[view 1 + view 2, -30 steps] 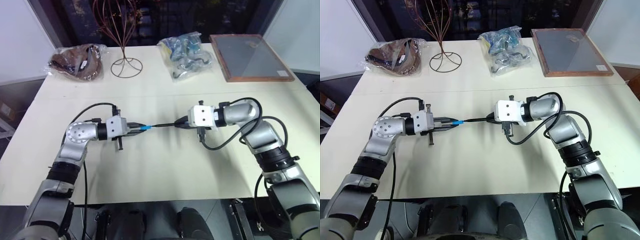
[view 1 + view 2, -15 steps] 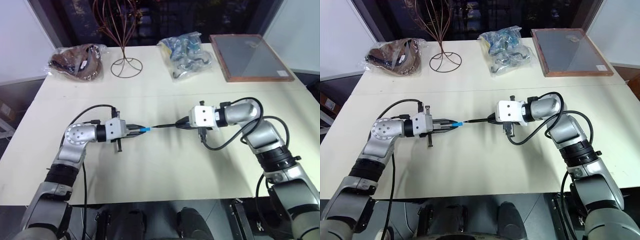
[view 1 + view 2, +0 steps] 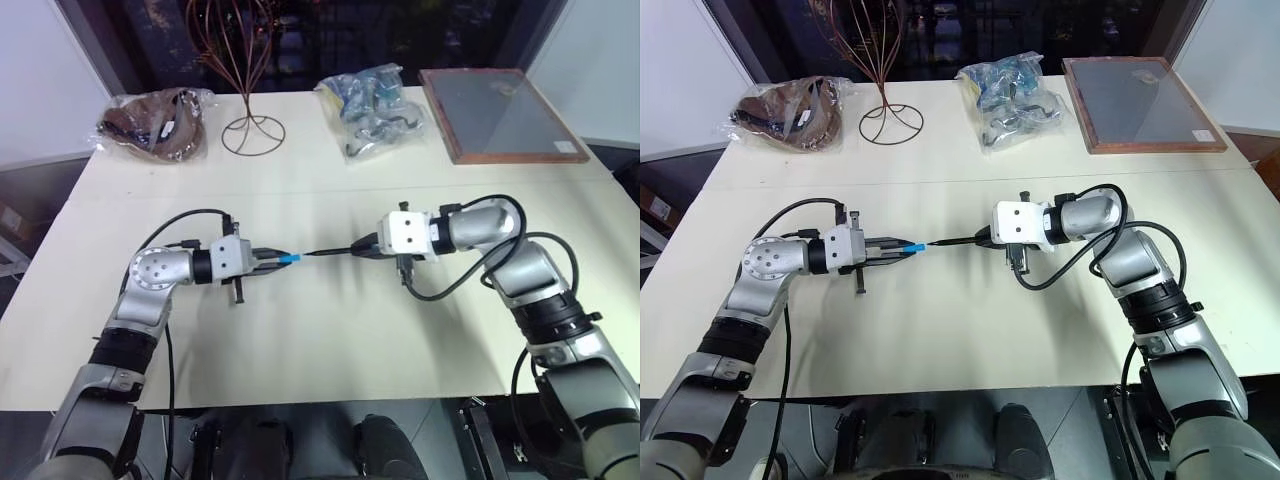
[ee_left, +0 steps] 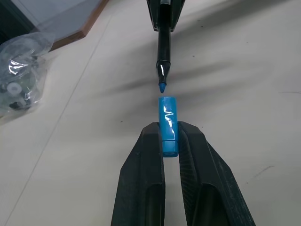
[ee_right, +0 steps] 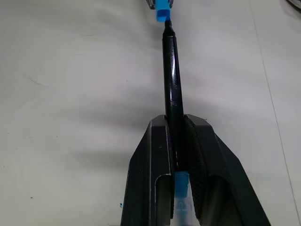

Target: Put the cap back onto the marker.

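While the small bright blue plastic cap (image 4: 168, 127) sits pinched between the two black fingers of the left gripper (image 4: 169, 141), its open end faces the thin black marker (image 5: 171, 80), whose pointed blue tip (image 4: 162, 86) stands just short of the cap's mouth with a narrow gap between them. The cap sticks out past the fingertips by about half its length. The marker is clamped between the fingers of the right gripper (image 5: 176, 136), which hold it near its rear end, where a light-blue band (image 5: 180, 181) shows between the fingers. Cap and marker lie almost on one line, both held above the pale cream table (image 3: 330, 330) near its middle, the two grippers pointing at each other.

Along the far edge of the table stand a thin brown wire stand with a round base (image 3: 252, 133), a clear plastic bag of dark brown items (image 3: 155, 122) at the left corner, another clear bag of bluish and grey parts (image 3: 373, 108), and a flat wooden-framed glass panel (image 3: 498, 112) at the right.
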{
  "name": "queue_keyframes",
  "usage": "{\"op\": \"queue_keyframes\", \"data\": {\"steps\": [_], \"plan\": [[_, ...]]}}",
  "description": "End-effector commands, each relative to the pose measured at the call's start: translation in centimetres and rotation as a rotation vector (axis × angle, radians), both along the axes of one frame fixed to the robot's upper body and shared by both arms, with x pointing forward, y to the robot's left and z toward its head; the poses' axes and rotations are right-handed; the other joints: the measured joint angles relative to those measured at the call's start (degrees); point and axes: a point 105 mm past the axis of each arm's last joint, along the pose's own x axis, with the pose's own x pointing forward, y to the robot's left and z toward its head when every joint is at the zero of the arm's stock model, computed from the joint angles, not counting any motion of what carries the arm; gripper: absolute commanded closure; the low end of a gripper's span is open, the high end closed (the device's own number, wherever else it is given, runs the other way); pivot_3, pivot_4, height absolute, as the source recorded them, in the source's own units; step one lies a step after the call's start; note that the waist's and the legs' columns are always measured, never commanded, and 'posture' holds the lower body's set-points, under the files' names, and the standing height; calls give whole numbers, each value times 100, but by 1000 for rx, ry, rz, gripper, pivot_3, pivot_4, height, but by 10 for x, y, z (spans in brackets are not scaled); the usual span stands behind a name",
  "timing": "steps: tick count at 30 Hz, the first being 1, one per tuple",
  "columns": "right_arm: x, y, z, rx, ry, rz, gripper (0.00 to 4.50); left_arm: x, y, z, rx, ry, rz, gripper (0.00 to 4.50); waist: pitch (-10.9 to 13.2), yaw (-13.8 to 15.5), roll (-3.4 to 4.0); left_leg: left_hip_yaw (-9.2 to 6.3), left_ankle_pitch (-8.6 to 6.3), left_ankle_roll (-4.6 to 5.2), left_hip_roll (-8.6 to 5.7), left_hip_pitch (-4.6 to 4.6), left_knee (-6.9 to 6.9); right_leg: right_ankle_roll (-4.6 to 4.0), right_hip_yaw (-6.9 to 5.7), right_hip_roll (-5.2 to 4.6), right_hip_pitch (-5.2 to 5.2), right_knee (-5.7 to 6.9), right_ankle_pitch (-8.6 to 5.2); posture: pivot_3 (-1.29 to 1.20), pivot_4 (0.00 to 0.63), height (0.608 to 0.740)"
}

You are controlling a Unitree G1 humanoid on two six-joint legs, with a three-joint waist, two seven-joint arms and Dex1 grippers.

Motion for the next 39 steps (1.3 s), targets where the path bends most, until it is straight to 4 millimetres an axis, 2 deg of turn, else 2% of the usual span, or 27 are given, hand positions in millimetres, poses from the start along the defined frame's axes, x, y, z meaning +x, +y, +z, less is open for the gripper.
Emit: {"op": "queue_keyframes", "data": {"steps": [1, 26, 39], "plan": [[-5, 8, 8, 23, -30, 33, 4476, 0, -2, 12, -23, -47, -4, 4500, 0, 0, 0, 0, 0, 0, 0, 0, 0, 0, 0, 0, 0, 0, 0, 0, 150, 740], [-7, 16, 11, 33, -37, 50, 4476, -2, -10, 8, -7, -55, -33, 4500, 0, 0, 0, 0, 0, 0, 0, 0, 0, 0, 0, 0, 0, 0, 0, 0, 150, 740], [-14, 22, 6, 20, -6, 79, 4476, -2, -12, 7, 12, -81, -42, 4500, 0, 1, 0, 0, 0, 0, 0, 0, 0, 0, 0, 0, 0, 0, 0, 0, 150, 740]]}}
